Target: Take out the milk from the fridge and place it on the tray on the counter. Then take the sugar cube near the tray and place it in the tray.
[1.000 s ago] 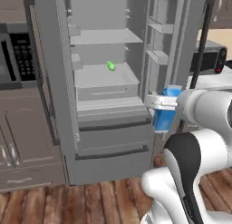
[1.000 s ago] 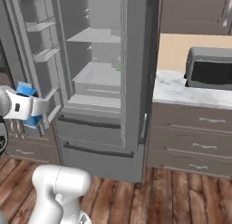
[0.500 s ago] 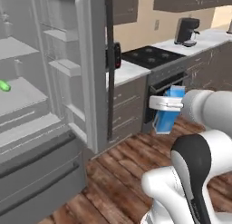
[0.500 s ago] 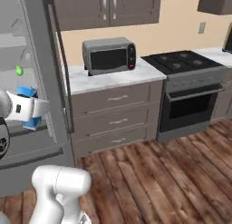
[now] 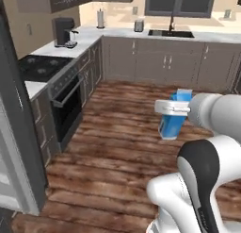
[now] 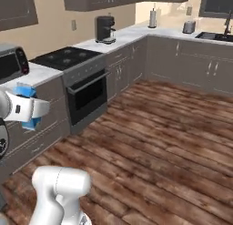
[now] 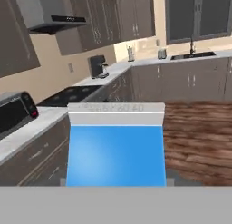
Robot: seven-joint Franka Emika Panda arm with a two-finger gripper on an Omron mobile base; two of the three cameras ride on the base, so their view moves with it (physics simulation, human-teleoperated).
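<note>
Milk, the small blue carton with a white top (image 5: 175,115), sits right of centre in the left base view, held clear of the brown wood-plank floor (image 5: 113,147). White two-finger gripper (image 5: 170,107) is closed across the carton's upper part; a white band of the hand crosses it, with blue showing above and below. Carton roughly upright, leaning slightly.

Right base view: same carton (image 6: 26,93) at the far left edge, mid-height, clamped in the gripper (image 6: 28,108), the white hand covering most of its middle. Just behind it, a grey-fronted cabinet with a pale stone top (image 6: 34,76), and a dark microwave with red buttons (image 6: 13,60) at the upper left edge.

Hand view: carton's blue face and white top edge (image 7: 116,146) take up the lower centre, close to the lens. Fingertips are hidden behind it, so their exact gap cannot be read here.

Surroundings: black cooktop over a dark oven with a long bar handle (image 6: 84,85), left of centre in the right base view. Black coffee machine (image 6: 104,29) on the pale counter at upper centre. Grey lower cabinets (image 5: 169,62) run along the far wall at the top of the left base view, with a sink and dark tap (image 5: 170,31) under a dark window. Grey edge of a tall fridge panel (image 5: 16,147) down the left side of the left base view.
</note>
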